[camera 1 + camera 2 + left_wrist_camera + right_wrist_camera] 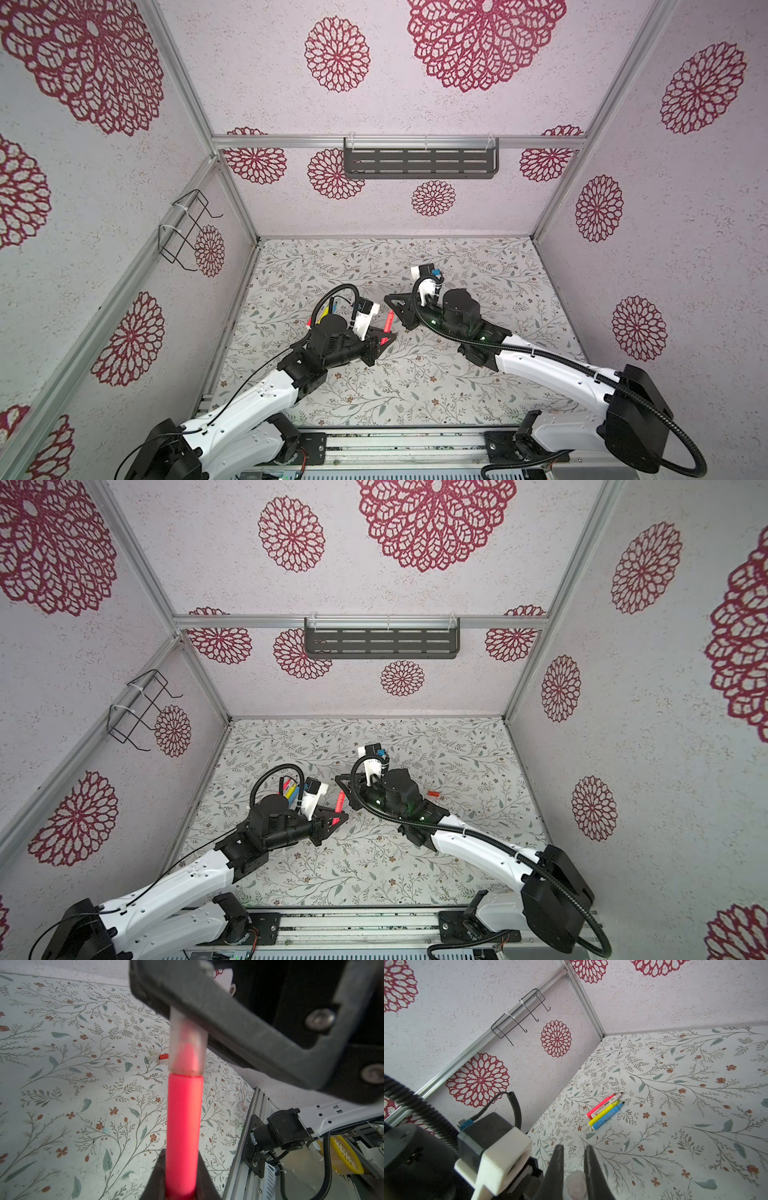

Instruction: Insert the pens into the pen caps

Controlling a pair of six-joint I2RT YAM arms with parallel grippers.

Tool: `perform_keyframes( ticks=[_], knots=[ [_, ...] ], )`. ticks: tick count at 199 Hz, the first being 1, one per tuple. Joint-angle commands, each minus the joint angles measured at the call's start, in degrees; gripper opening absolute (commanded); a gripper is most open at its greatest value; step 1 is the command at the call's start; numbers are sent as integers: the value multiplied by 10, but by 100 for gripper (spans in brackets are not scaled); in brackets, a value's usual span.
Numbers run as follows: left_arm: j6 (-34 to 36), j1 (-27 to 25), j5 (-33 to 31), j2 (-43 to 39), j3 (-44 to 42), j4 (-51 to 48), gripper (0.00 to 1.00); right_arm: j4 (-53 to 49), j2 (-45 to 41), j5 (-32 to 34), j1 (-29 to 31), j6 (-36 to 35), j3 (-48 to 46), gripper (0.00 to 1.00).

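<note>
My left gripper is shut on a pink-red pen and holds it above the table. The pen's tip sits inside a pale translucent pen cap. My right gripper is shut on that cap, and one of its dark fingers crosses the cap's far end. In both top views the two grippers meet at mid-table with the pen between them. Three more pens, pink, yellow and blue, lie side by side on the table.
A small red piece lies with pale caps on the floral table, just behind my right arm. The loose pens lie behind my left wrist. A wire rack and a dark shelf hang on the walls.
</note>
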Motion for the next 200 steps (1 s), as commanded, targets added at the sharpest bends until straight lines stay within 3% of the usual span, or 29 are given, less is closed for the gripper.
perform_keyframes(
  ticks=[1,29,51,88,127,162,191,200],
  knots=[
    [-28,50,-120,-38,77,172,0,-219,31,-47,38,16,-62,0],
    [-26,50,-134,-26,75,174,0,-230,38,-34,55,36,-57,0],
    [-20,51,-136,-25,75,179,0,-212,37,-66,65,37,-70,0],
    [-49,71,-79,-20,63,243,0,-164,38,-157,68,23,-102,0],
    [-116,116,-20,-9,35,343,0,-179,47,-178,74,1,-105,0],
    [-78,113,-41,-9,56,241,0,-197,43,-143,74,18,-85,0],
    [-47,95,-39,14,45,179,0,-308,8,-82,34,-31,10,0],
    [-42,87,-39,21,35,171,0,-331,-11,-77,8,-51,42,16]
  ],
)
